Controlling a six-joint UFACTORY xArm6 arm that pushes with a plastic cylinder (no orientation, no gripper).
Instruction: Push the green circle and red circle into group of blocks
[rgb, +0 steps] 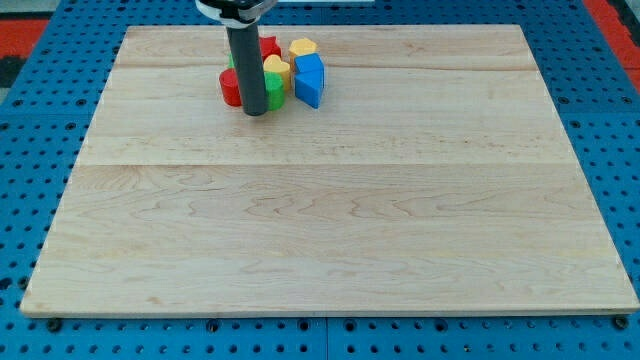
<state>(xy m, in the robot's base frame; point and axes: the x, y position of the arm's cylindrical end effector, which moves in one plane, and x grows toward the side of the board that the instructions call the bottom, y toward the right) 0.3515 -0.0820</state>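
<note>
A tight cluster of blocks sits near the board's top edge, left of centre. The red circle (230, 87) is at the cluster's left. The green circle (274, 96) is partly hidden behind my rod, below a yellow block (276, 70). A red star-like block (268, 46) and a second yellow block (302, 47) lie at the cluster's top. Two blue blocks (310, 81) sit at its right. My tip (255, 112) rests at the cluster's lower edge, between the red circle and the green circle, touching or nearly touching both.
The wooden board (330, 220) lies on a blue pegboard table (30, 200). A red area shows at the view's top corners.
</note>
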